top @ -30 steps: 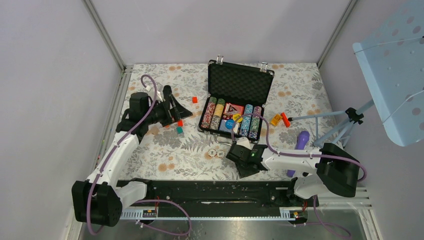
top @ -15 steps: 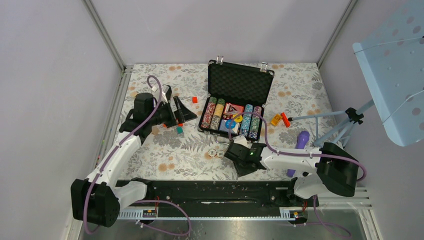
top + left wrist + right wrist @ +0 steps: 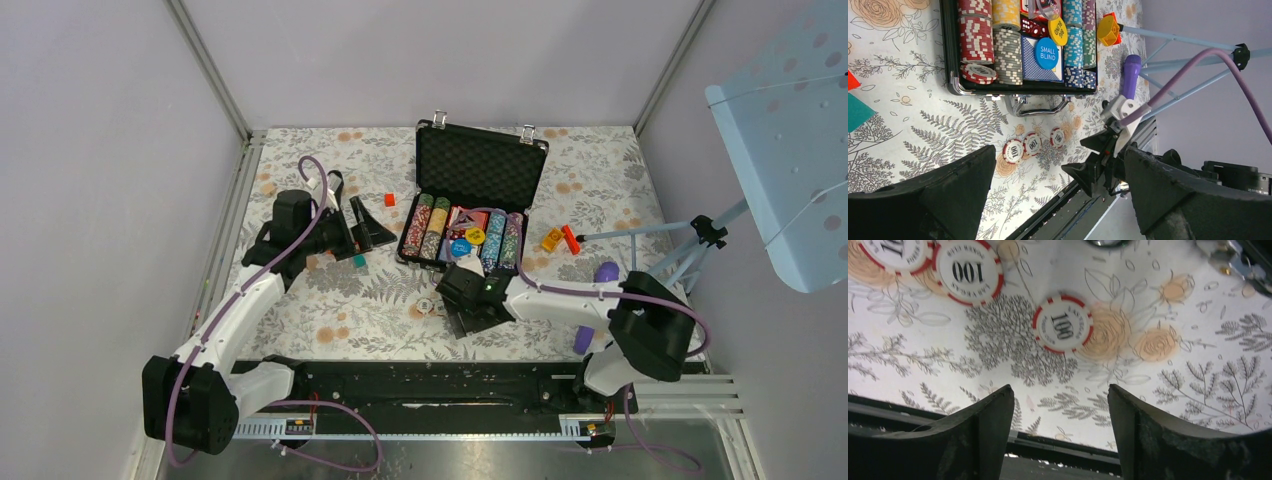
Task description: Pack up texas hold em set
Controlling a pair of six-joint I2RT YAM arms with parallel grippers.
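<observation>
**Item: texas hold em set, partly packed.**

- Briefcase: lid up, at the middle of the table's far edge. The tray holds rows of striped chips, card decks, a blue button and a yellow button.
- Outstanding: three loose chips, red and white, flat on the floral table just in front of the case handle. Two touch; the third lies a little apart.
- Right gripper: low over the lone chip, fingers spread wide, nothing held.
- Left gripper: fully spread, empty, raised left of the case near a teal block.

**Hazards (judged):**

- A chip lying flat gives the fingers little edge, so they may skid over it or push it into its neighbours.
- Closing too low could pinch the cloth instead.
- One red chip already lies askew at the near end of its row, so another chip may not seat cleanly there.
</observation>
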